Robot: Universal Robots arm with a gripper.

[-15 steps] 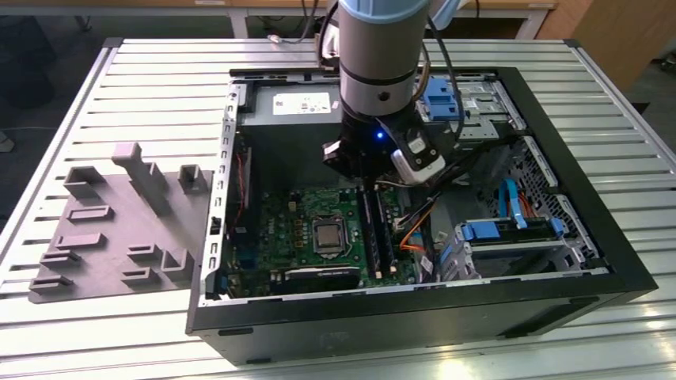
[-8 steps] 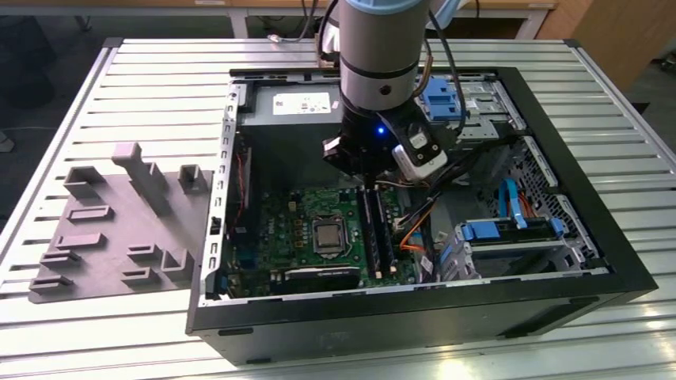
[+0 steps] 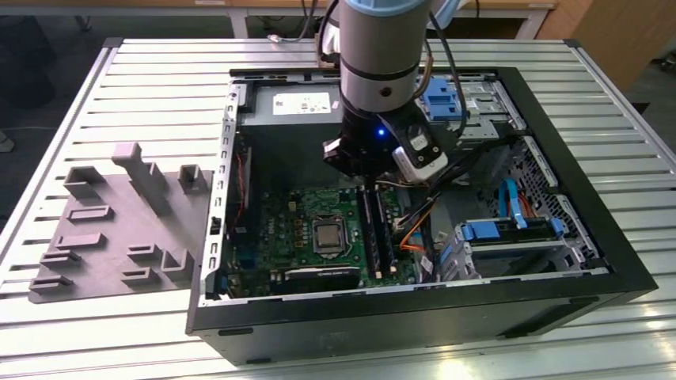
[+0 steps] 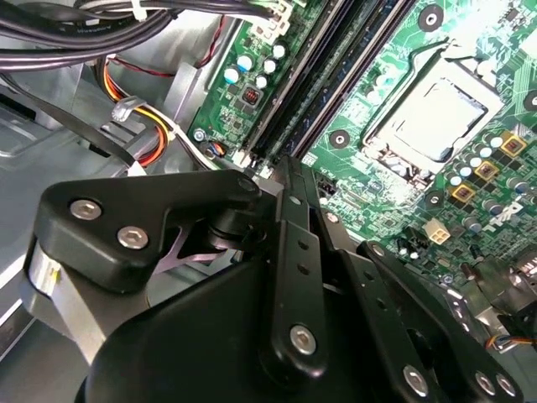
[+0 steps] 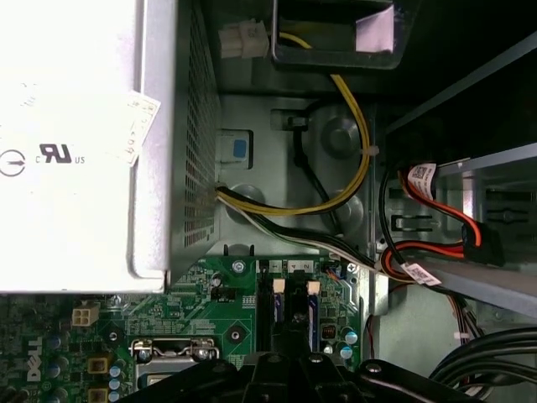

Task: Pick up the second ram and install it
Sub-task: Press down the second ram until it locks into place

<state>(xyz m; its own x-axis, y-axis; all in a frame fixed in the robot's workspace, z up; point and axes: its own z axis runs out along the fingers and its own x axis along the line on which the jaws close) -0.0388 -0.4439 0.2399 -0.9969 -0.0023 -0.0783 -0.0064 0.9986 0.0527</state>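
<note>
The tool (image 3: 372, 180) hangs low over the motherboard's slots (image 3: 377, 229), fingers drawn narrow; whether they pinch the ram (image 4: 294, 180) I cannot tell. Any tilt or offset could jam the stick against a slot edge.

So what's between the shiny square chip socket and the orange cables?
In the exterior view, long black memory slots lie between the silver square processor socket and orange cables.

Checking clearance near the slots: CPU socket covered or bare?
Bare. The CPU socket has its metal lid exposed with nothing mounted over it, in the exterior and second wrist views.
</note>
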